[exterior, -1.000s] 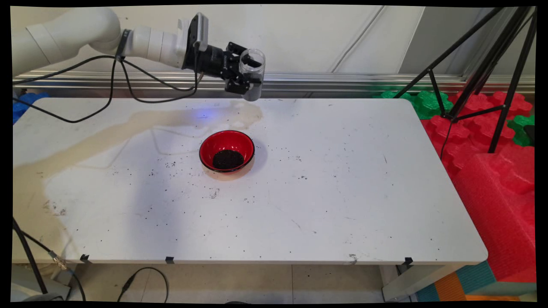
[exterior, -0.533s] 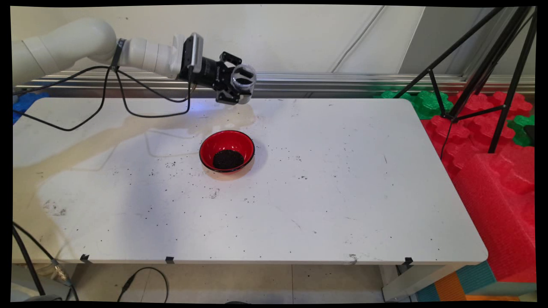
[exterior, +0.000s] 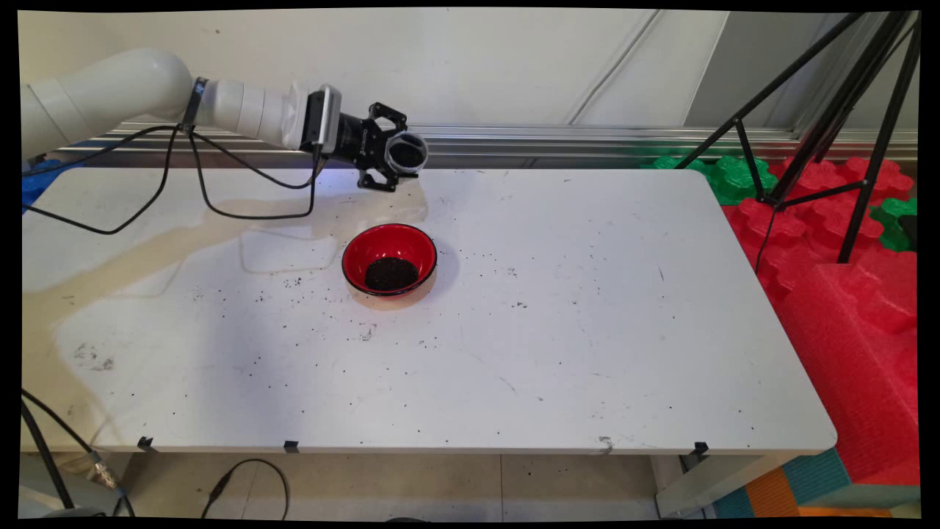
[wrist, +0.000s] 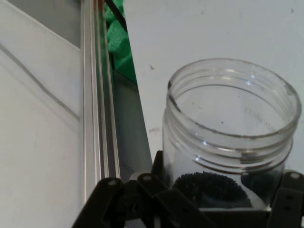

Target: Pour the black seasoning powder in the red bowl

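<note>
Gripper (exterior: 396, 158) up at the far edge of the white table (exterior: 558, 345), jaws clenched on a clear plastic jar (exterior: 406, 153). Jar tipped on its side in the main view, open mouth turned toward the camera, dark inside. Seen along the fingers from the hand view: jar (wrist: 228, 137) with a threaded neck, no lid, a small heap of black granules (wrist: 211, 189) resting in the bottom near the black linkage, the rest of the jar see-through. Held clear of the tabletop, above the arm's tan shadow (exterior: 220, 228) running across the table's far-left part.

Just nearer than the gripper, apart from it: red bowl (exterior: 389, 258) with a dark rim, upright on the table, a patch of black granules (exterior: 391, 273) lying in its bottom. Loose black specks (exterior: 294, 281) scattered on the table around the bowl, thicker to its left and front.

Black cables (exterior: 220, 191) looping down from the white arm (exterior: 147, 95) over the table's far-left corner. Behind the table, an aluminium rail (exterior: 587, 136) along the wall; same rail (wrist: 97, 95) running down the left of the hand view, green foam (wrist: 121, 42) beside it. To the right of the table, red foam blocks (exterior: 852, 294), green foam pieces (exterior: 723, 175) and black tripod legs (exterior: 844, 117) standing among them.
</note>
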### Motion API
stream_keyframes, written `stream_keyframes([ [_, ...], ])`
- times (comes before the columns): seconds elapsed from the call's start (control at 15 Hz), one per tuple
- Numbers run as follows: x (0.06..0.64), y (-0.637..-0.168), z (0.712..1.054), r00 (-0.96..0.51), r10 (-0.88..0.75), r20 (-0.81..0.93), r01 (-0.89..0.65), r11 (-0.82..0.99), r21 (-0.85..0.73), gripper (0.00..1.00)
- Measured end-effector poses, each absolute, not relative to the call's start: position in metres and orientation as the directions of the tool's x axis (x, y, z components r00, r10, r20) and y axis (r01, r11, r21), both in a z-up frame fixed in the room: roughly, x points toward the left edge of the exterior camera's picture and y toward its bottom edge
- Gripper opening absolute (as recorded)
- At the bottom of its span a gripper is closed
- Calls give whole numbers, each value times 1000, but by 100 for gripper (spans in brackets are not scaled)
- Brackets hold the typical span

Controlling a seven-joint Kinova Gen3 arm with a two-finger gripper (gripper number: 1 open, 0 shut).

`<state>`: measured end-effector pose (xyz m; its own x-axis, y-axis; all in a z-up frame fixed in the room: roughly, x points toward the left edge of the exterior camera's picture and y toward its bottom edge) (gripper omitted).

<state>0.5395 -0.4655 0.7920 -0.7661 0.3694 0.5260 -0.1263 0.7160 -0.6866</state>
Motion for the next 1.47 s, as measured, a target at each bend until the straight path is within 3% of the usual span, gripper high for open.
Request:
stream_keyframes([
  [1.47,545,-424,781,-752,650,111,272,459,-846,0],
])
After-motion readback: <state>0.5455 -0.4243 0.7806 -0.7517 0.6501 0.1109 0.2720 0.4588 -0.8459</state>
